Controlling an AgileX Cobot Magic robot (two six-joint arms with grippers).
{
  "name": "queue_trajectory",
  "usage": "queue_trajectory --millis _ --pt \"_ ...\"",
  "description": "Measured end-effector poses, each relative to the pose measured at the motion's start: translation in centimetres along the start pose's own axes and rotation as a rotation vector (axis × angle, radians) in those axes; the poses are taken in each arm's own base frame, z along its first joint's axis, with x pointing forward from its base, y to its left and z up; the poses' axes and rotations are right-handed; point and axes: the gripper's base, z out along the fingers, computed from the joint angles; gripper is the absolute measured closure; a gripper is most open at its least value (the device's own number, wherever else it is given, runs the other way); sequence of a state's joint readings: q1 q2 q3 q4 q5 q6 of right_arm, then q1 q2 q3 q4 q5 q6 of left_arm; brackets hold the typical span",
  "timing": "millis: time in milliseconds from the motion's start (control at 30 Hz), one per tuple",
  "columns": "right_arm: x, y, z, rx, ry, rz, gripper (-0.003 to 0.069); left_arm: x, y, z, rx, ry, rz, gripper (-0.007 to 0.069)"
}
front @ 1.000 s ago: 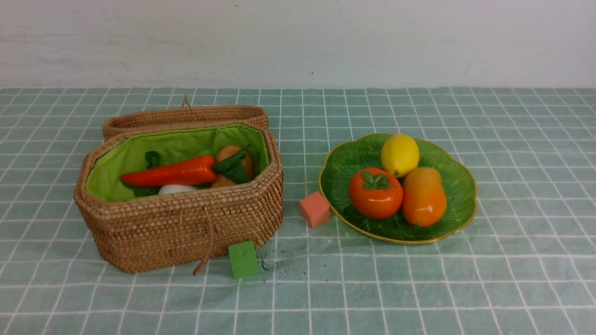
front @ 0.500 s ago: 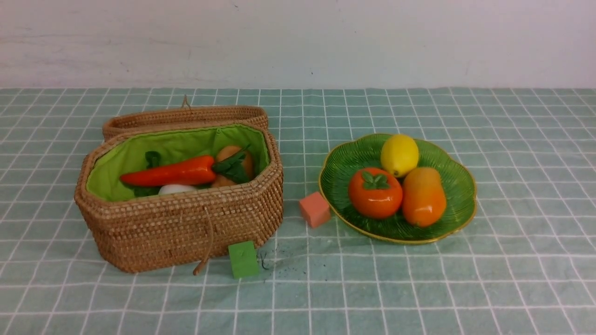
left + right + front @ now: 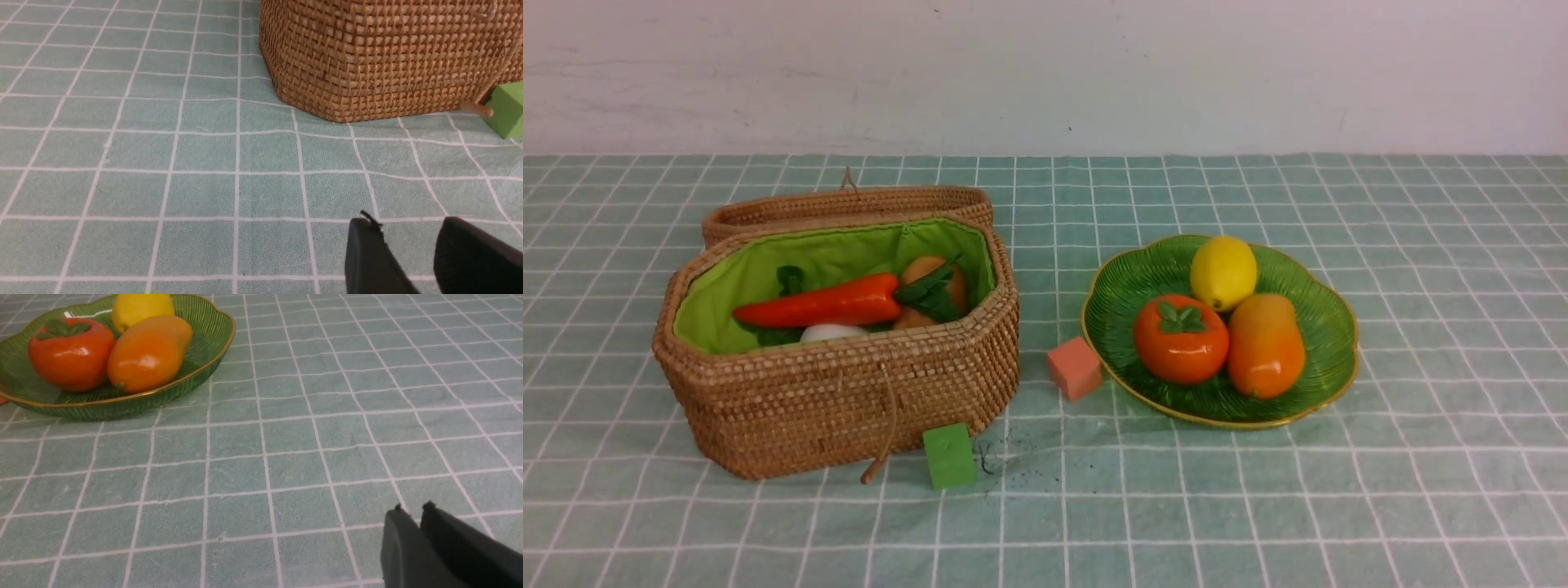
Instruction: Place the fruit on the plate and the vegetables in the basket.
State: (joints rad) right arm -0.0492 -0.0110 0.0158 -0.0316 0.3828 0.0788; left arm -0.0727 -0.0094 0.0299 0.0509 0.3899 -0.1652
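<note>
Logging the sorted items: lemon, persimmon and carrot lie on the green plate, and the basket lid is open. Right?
Not quite. The front view shows a red pepper in the basket; the third fruit on the plate beside lemon and persimmon is a mango. The lid is open.

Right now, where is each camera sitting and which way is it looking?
Front view: between the arms, looking forward at basket and plate; no robot parts show.
Left wrist view: low over the tablecloth, facing the basket; left gripper shows.
Right wrist view: low, facing the plate with lemon; right gripper shows.
Shared: each wrist view shares its target with the front view.
</note>
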Motion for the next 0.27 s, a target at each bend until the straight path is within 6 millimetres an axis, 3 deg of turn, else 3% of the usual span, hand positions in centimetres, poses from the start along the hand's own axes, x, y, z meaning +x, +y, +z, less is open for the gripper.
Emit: queue_trajectory --millis 267 --pt "0.0 0.0 0.0 0.0 0.0 0.0 0.0573 0.0 0.0 0.0 0.0 0.0 0.0 0.0386"
